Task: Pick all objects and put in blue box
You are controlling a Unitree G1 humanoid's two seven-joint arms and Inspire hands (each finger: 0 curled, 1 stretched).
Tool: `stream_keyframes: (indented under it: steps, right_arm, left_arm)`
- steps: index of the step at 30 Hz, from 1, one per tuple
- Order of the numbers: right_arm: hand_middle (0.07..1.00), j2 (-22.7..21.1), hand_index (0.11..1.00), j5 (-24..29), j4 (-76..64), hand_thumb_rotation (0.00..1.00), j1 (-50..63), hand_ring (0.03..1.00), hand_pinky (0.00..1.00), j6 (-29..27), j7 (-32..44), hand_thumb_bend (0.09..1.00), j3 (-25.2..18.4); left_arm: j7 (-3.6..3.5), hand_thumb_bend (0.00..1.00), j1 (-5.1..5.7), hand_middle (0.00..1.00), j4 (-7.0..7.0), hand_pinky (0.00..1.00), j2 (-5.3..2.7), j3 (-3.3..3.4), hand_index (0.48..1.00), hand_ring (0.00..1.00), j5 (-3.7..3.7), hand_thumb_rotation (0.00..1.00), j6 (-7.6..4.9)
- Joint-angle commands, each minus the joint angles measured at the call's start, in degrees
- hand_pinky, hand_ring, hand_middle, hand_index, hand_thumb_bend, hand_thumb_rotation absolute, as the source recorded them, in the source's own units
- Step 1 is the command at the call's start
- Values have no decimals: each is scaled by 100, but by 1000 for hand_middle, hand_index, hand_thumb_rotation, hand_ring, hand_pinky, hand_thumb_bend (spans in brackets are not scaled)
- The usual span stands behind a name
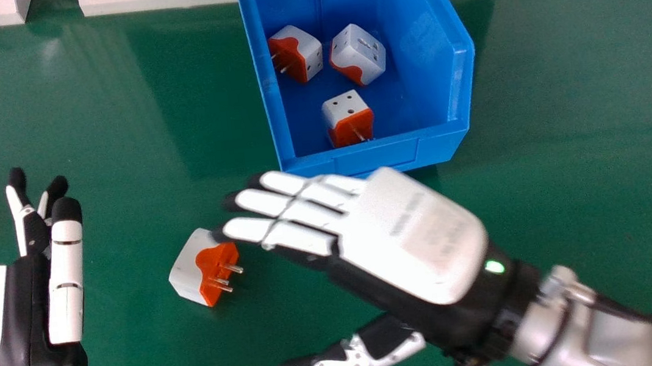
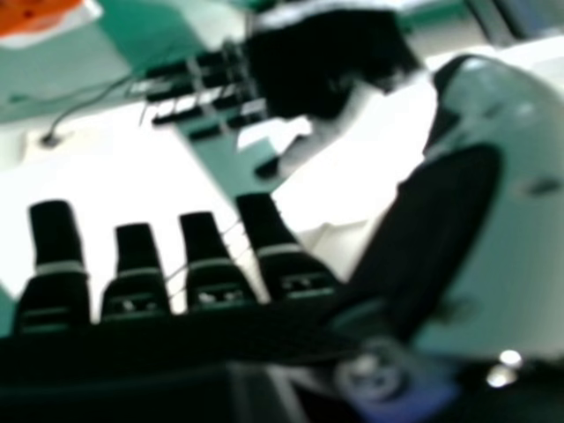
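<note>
The head view showed a white-and-orange cubic plug adapter (image 1: 188, 269) on the green tabletop (image 1: 110, 121), beside the black-and-white right hand (image 1: 415, 234), fingers straight, thumb well apart. The left hand's (image 1: 29, 327) fingers were extended. Three similar adapters (image 1: 359, 56) lay inside the blue plastic box (image 1: 378, 157).

Green table (image 1: 110, 121). Blue box (image 1: 375, 158) at far edge. White-and-orange plug adapter (image 1: 189, 272) farther from that edge, left of box.
</note>
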Motion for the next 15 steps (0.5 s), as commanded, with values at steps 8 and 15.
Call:
stream_keyframes:
  steps: [8,15]
  right_arm:
    - [904,609,866,-711,1503,549,-1867,879,706,-26,-270,379,604]
    - [878,924,837,-1189,2652,549,-2969,858,676,139,-396,403,1060]
  left_arm:
    - [237,460,17,993,-221,999,-133,80,982,999,-30,1000,-70]
    - [286,449,34,1000,-292,1000,-163,79,992,1000,-2,1000,-44]
